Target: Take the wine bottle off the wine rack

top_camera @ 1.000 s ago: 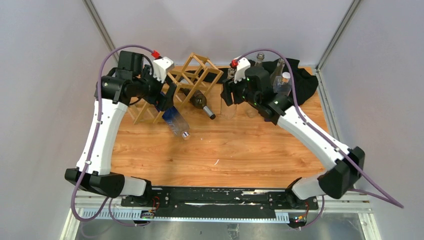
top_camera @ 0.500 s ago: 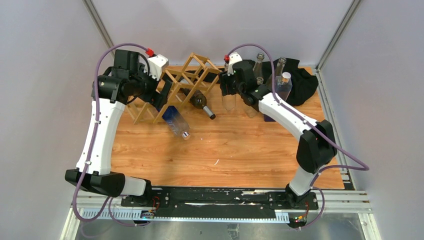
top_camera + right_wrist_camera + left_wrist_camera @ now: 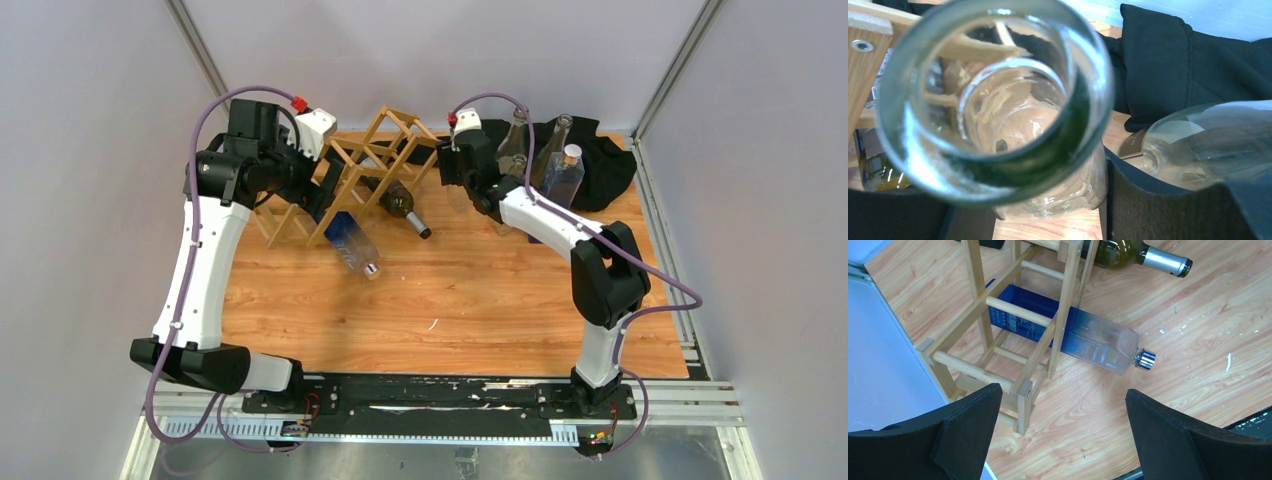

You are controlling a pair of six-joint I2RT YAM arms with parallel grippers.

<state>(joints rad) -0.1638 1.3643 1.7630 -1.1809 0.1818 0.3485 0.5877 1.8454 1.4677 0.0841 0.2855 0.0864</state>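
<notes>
The orange-brown wood-grain tabletop (image 3: 480,300) ahead of my bases carries a light wooden lattice wine rack (image 3: 1018,311), far left. In the far right corner lies a crumpled black cloth (image 3: 605,170), with upright clear glass bottles (image 3: 563,178) beside it.

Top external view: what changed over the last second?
The right arm folded its elbow in, carrying the right end effector back and down, a clear bottle still between its fingers. The left end effector shifted slightly back-left, still open. Rack, blue bottle and dark wine bottle stayed put.
</notes>
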